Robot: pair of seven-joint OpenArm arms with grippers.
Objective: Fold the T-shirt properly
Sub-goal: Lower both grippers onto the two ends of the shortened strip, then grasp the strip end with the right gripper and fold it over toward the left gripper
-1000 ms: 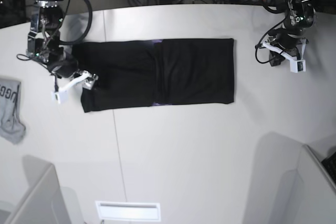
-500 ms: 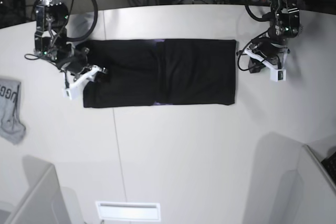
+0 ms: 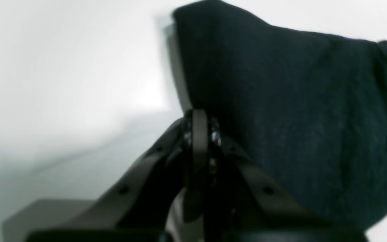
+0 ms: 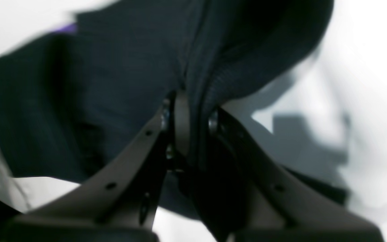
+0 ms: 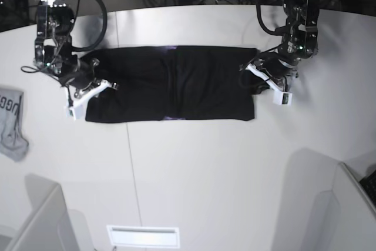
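Note:
The black T-shirt (image 5: 176, 83) lies folded into a long band across the white table (image 5: 194, 174). In the base view, my right gripper (image 5: 94, 89) sits at the band's left end. The right wrist view shows that gripper (image 4: 193, 114) shut on a ribbed fold of the T-shirt (image 4: 113, 84). My left gripper (image 5: 255, 82) rests at the band's right edge. It appears shut (image 3: 200, 134) in the left wrist view, nothing visible between its fingers, with the T-shirt (image 3: 297, 117) just beyond and to the right of the tip.
A small grey garment with lettering (image 5: 12, 121) lies at the table's left edge. Grey partitions stand at the front left (image 5: 41, 221) and front right (image 5: 329, 204). A white slot (image 5: 143, 236) sits near the front edge. Cables run along the back.
My right gripper has gone from open to shut on the shirt's left end. The left arm has swung in to the shirt's right edge, which has shifted inward a little.

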